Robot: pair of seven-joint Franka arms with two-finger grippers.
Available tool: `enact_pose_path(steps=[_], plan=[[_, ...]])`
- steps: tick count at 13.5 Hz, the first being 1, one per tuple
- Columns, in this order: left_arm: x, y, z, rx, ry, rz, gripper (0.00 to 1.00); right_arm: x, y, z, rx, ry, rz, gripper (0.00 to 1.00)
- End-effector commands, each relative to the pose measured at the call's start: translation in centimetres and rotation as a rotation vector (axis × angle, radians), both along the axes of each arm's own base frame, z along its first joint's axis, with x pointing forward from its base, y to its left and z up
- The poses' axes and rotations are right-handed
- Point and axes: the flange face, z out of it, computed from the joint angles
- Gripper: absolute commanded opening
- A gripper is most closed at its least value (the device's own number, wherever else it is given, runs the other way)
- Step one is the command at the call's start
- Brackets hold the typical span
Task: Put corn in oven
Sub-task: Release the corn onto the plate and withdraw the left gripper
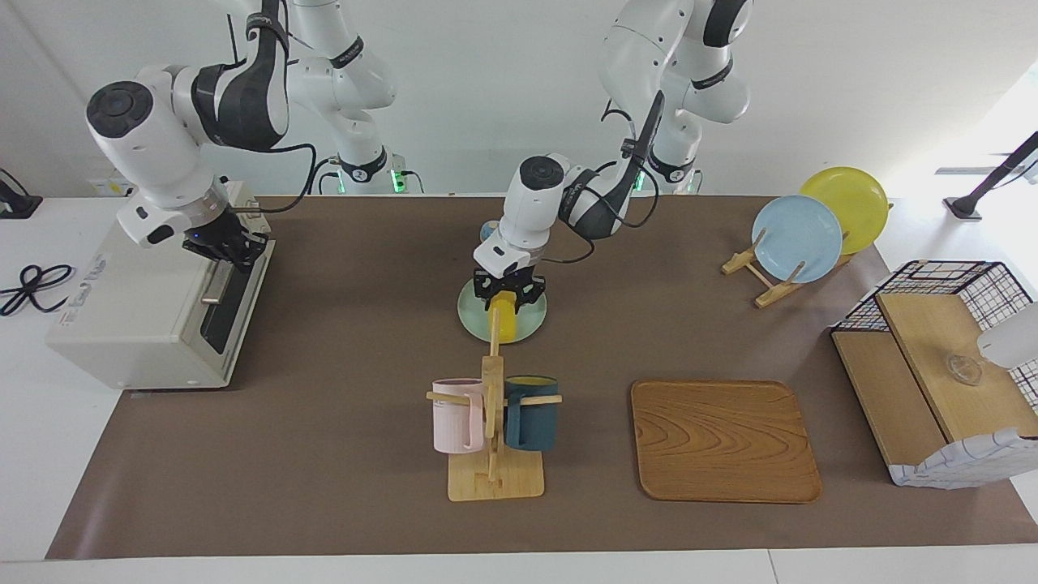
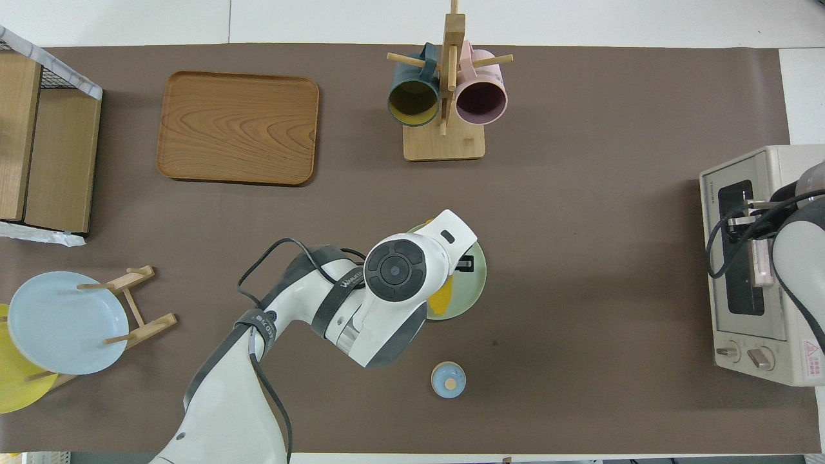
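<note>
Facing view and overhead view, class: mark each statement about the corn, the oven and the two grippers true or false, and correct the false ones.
1. The corn lies on the mint plate. True.
2. The left gripper is at the corn. True.
3. The right gripper waits over the wooden tray. False: it is at the oven door's handle.
4. The corn is inside the oven. False: it is on the plate.
5. Two mugs hang on the mug rack. True.
</note>
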Motion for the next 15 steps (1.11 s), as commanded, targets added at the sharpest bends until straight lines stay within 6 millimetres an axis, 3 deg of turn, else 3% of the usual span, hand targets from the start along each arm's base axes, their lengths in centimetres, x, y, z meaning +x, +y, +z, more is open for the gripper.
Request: enact_pose_path(steps=[1,4,6,8,9,11,13,15], plan=[[0.4,1.2,2.1,0.003,-0.015,0.002,1.0,-0.2,-2.1,0.1,-0.007,0.009,-0.005,0.0],[3.0,5.8,7.5,0.02,0.006,0.043,1.0,-1.0,-3.6,-0.8,0.0,0.019,0.004,0.0],[5.7,10.0,12.2,0.03,0.021,0.087,1.0,-1.1,-4.0,-1.2,-0.002,0.002,0.012,0.0],[8.8,14.9,16.7,0.045,0.04,0.122,1.0,-1.2,-4.3,-1.2,-0.015,0.003,0.028,0.0],[10.6,18.4,19.0,0.052,0.041,0.125,1.0,-1.2,-4.3,-1.1,-0.028,0.005,0.038,0.0],[12.2,24.5,22.5,0.062,0.036,0.107,1.0,-1.4,-4.3,-2.0,-0.026,0.012,0.04,0.0],[13.2,31.0,24.8,0.063,0.02,0.138,1.0,-1.6,-4.1,-2.9,-0.025,0.007,0.04,0.0],[13.2,35.2,25.8,0.075,0.029,0.152,1.0,-1.6,-3.2,-3.5,-0.012,0.013,0.033,0.0]])
